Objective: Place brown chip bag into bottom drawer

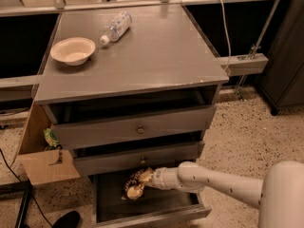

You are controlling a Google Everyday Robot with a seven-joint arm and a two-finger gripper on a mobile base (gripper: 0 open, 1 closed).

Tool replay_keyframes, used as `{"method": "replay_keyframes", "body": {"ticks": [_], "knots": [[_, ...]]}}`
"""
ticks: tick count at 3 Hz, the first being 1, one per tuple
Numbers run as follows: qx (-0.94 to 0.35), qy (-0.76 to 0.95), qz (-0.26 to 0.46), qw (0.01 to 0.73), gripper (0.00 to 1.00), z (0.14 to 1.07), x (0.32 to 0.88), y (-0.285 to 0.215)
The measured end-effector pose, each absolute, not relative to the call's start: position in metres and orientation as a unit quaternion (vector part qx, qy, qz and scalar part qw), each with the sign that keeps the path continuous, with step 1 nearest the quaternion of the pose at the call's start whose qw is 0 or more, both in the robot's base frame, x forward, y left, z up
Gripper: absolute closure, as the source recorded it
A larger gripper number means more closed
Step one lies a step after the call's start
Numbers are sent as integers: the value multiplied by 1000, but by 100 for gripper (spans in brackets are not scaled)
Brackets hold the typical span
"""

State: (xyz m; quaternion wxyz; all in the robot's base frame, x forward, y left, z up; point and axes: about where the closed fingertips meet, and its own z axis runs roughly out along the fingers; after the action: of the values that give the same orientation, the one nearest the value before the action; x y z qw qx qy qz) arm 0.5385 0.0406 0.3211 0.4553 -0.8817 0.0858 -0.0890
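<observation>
The brown chip bag [133,186] is dark brown with pale yellow ends and sits inside the open bottom drawer [156,214], at its left-middle, low over the dark floor. My gripper [146,177] reaches in from the right on a white arm, just under the front of the middle drawer, and is shut on the bag's upper right end. The bag hangs down and to the left from it. I cannot tell whether the bag touches the drawer floor.
The grey cabinet's top [156,56] carries a beige bowl [73,50] and a plastic bottle [114,26] lying on its side. The top [137,129] and middle [142,159] drawers stand slightly open. A cardboard box [40,151] with a green packet [51,137] sits on the left.
</observation>
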Motion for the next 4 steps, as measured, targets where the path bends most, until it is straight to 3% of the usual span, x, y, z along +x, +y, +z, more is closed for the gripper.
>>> {"method": "replay_keyframes", "body": {"ticks": [4], "knots": [[-938,118,-59,321,100,259,539,-31]]}}
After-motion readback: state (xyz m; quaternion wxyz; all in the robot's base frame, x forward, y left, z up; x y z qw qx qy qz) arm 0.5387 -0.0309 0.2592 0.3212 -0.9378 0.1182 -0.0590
